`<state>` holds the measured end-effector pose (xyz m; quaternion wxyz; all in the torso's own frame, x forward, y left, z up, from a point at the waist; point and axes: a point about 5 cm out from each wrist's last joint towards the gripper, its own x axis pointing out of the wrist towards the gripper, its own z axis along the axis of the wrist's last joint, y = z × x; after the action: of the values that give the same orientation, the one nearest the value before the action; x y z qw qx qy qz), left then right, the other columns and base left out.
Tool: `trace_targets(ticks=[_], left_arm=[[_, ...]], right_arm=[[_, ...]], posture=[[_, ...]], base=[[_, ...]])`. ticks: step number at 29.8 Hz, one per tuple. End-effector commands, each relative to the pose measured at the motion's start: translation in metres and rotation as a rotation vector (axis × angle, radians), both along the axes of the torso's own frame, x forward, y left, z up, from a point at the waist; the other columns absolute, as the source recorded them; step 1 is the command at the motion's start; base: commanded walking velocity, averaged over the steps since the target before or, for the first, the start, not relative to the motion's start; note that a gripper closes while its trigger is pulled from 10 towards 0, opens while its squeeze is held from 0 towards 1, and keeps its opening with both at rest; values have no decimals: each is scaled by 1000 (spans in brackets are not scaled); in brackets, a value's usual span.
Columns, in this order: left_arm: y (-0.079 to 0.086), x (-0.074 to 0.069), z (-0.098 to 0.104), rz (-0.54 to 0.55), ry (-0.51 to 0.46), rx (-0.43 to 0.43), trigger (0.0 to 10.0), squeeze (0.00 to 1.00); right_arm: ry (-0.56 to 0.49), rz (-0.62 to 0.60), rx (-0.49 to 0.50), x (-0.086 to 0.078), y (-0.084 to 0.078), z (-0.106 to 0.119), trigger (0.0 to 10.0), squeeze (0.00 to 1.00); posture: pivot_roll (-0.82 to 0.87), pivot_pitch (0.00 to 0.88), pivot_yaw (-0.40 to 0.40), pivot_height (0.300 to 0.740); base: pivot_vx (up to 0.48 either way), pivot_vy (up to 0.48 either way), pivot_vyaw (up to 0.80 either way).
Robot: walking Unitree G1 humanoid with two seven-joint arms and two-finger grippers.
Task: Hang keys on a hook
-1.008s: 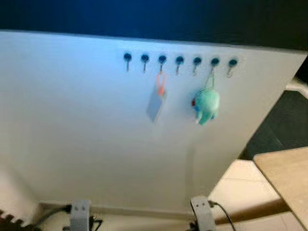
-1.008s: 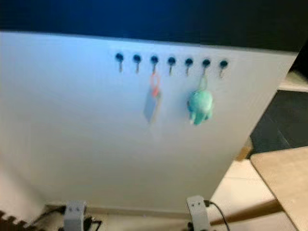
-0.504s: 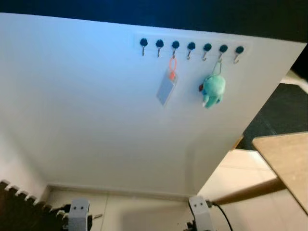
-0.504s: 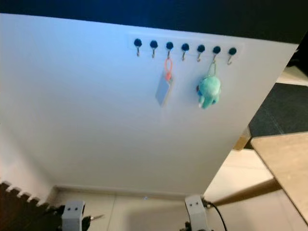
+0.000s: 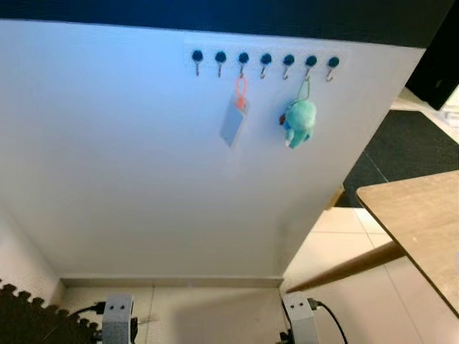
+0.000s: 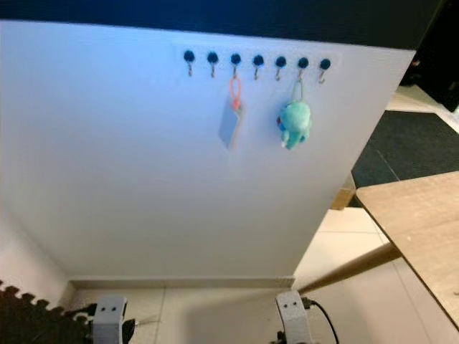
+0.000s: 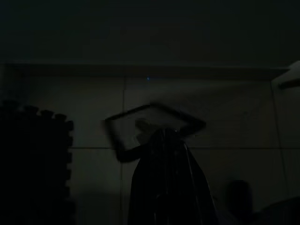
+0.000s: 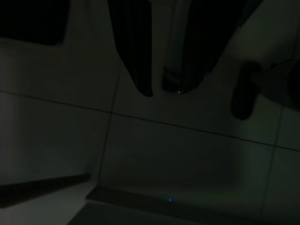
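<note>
A row of several dark hooks (image 5: 265, 59) runs along the top of a white panel (image 5: 143, 165). A grey card on an orange loop (image 5: 233, 123) hangs from the third hook from the left. A teal plush toy (image 5: 297, 122) hangs from the second hook from the right. Both arms hang low at the picture's bottom edge: the left wrist (image 5: 118, 320) and the right wrist (image 5: 302, 319). In the dark left wrist view, my left gripper (image 7: 164, 140) is shut on a thin dark loop with a key on it. The right gripper (image 8: 164, 89) points at the tiled floor.
A wooden table (image 5: 419, 226) juts in from the right, with a slanted leg (image 5: 344, 269) below it. A dark mat (image 5: 409, 136) lies behind it. Dark foam floor matting (image 5: 29, 322) sits at the lower left. Light tiles (image 5: 215, 315) cover the floor by the panel's base.
The whole picture has shifted as the camera moved, so the hooks now sit a little higher and the blur has cleared. Both arms stay low. Nothing on the hooks has moved.
</note>
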<state>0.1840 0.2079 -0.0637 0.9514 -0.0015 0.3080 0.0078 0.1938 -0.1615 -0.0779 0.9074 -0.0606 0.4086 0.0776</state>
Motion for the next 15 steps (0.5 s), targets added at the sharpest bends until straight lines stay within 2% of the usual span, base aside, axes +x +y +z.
trace_targets(ticks=[1, 15], left_arm=[[0, -7, -4, 4, 32, 9, 10000, 0], [8, -4, -1, 54, 10, 55, 10000, 0]], right_arm=[[11, -19, -5, -2, -5, -1, 10000, 0], [-13, -12, -3, 5, -5, 3, 10000, 0]], posture=[[95, 59, -48, 740], [94, 60, -53, 740]], base=[[0, 0, 0], [0, 0, 0]])
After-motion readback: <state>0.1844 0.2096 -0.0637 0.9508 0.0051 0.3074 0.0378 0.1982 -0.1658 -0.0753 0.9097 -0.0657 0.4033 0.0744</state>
